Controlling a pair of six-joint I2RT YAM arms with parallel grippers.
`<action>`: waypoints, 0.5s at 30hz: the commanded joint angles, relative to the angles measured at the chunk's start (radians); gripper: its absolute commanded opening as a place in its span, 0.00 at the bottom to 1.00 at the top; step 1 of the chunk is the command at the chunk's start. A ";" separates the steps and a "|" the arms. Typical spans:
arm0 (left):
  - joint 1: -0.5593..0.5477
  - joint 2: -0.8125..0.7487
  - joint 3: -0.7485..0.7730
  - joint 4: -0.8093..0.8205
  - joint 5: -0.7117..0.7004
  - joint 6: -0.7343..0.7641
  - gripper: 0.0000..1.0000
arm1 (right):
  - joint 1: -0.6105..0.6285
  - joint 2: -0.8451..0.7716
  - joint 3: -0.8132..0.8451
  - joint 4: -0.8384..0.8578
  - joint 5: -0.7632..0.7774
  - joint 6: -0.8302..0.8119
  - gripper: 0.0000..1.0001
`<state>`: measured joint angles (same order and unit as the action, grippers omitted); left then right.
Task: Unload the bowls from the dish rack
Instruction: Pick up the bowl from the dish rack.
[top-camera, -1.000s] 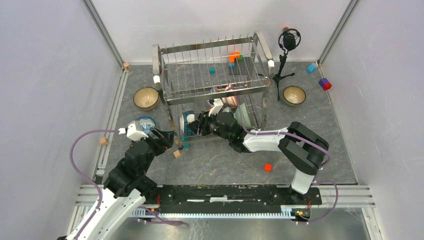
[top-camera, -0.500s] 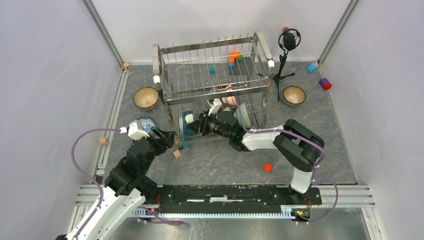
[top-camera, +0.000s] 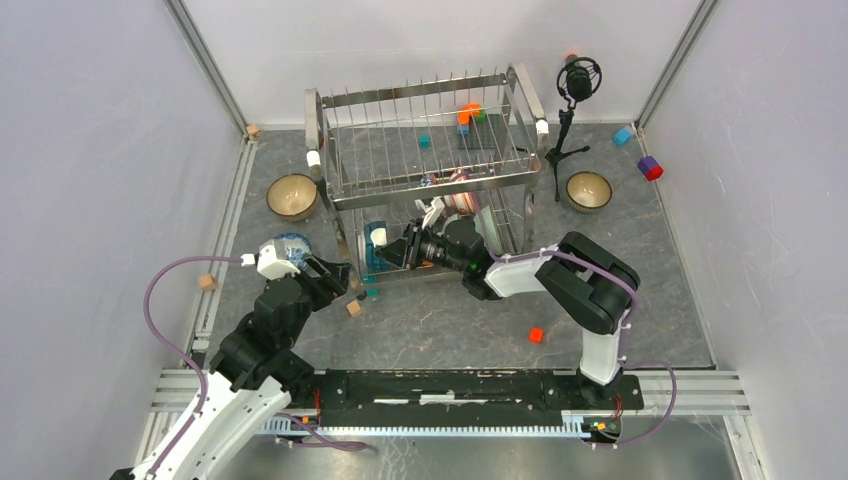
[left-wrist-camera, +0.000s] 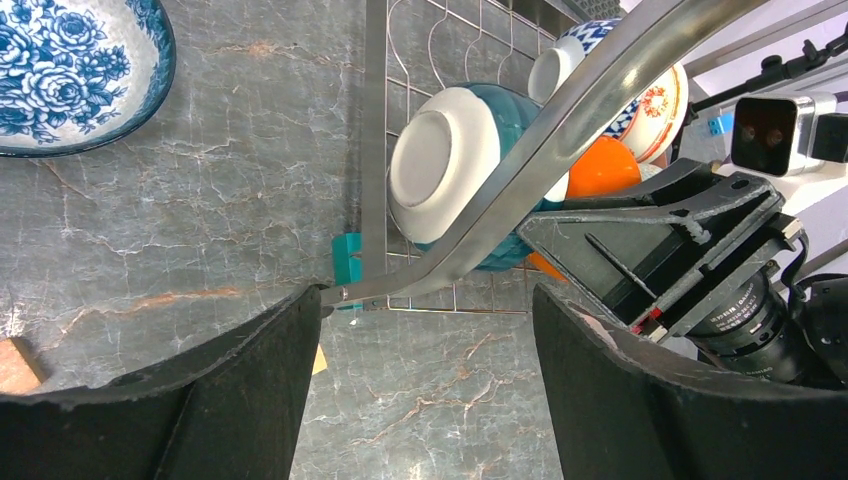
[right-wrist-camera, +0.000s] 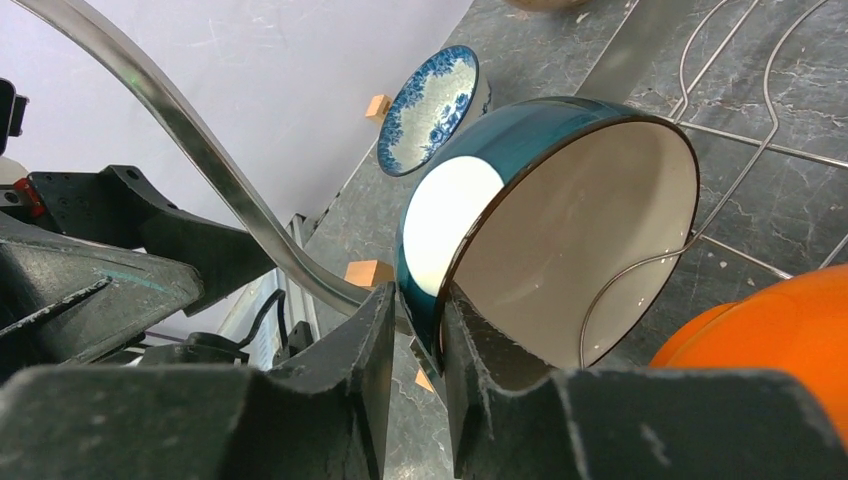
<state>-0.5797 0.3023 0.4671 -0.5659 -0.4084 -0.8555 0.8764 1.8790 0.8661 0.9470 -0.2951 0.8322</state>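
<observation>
Right hand (right-wrist-camera: 418, 302) pinches the rim of the teal bowl (right-wrist-camera: 580, 220) in the dish rack (top-camera: 400, 150) — it should lift straight off the wires; left hand (left-wrist-camera: 425, 305) hangs open.

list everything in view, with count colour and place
dish rack: 1, steel, back of table
teal bowl: 1, teal and white, on edge, lower tier
orange bowl: 1, orange, lower tier
patterned bowl: at least 1, red-blue-white, lower tier
blue-and-white bowl: 1, blue and white, table left of rack
brown bowls: 2, brown, table, either side of rack
microphone: 1, black, right of rack
small blocks: several, mixed, table and upper tier
left gripper: 1, black, open by rack's front
right gripper: 1, black, pinching teal bowl's rim
</observation>
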 joint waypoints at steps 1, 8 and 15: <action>-0.003 0.007 -0.005 0.040 0.000 0.016 0.83 | 0.004 0.018 0.024 0.119 -0.088 0.032 0.25; -0.002 0.002 -0.004 0.039 -0.005 0.018 0.82 | -0.012 -0.003 0.003 0.194 -0.115 0.052 0.08; -0.003 -0.002 -0.004 0.037 -0.009 0.018 0.82 | -0.040 -0.014 -0.018 0.307 -0.149 0.101 0.00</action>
<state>-0.5797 0.3031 0.4671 -0.5659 -0.4088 -0.8555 0.8532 1.8996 0.8490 1.0252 -0.3496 0.8688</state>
